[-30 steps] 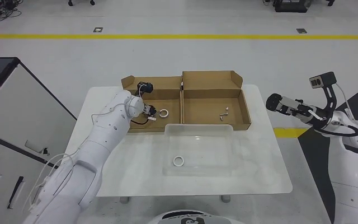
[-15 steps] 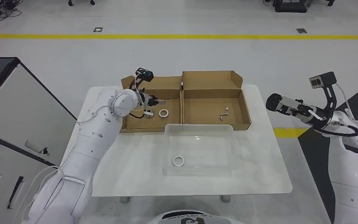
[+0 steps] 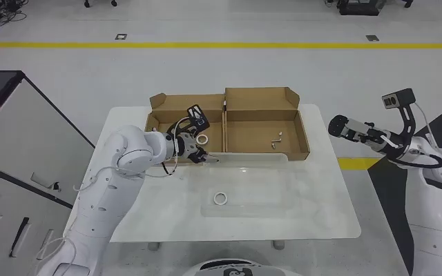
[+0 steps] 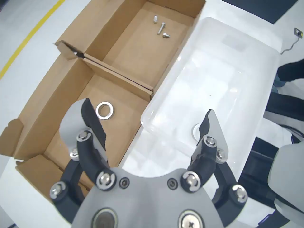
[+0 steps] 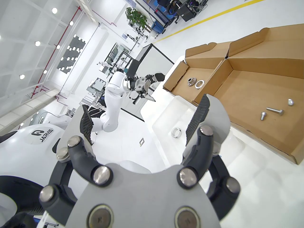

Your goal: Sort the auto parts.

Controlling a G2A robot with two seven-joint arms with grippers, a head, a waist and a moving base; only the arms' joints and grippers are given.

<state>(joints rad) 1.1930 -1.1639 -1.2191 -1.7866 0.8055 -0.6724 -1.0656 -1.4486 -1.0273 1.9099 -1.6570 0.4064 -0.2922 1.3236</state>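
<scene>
My left gripper (image 3: 201, 156) (image 4: 149, 117) is open with nothing in it, above the front wall of the left cardboard box (image 3: 181, 103) (image 4: 47, 110), beside the clear bin (image 3: 276, 210) (image 4: 239, 36). A metal washer (image 3: 202, 139) (image 4: 105, 110) lies in that box; in the right wrist view a small flange (image 5: 191, 80) lies next to the washer (image 5: 200, 83). A metal ring (image 3: 220, 199) (image 5: 176, 132) sits in the bin, half hidden behind a finger (image 4: 209, 129) in the left wrist view. My right gripper (image 3: 336, 126) (image 5: 144, 110) hangs open off the table's right side.
The right cardboard box (image 3: 262, 96) (image 5: 261, 55) holds three small bolts (image 3: 275, 140) (image 4: 161, 28) (image 5: 274, 111). The white table (image 3: 324, 193) has bare room to the right of and in front of the bin. A dark-framed panel (image 3: 27, 138) stands to the left.
My left arm has swung out of the left box toward the front, and its gripper now hangs over the box's front wall by the bin. The right arm has not moved.
</scene>
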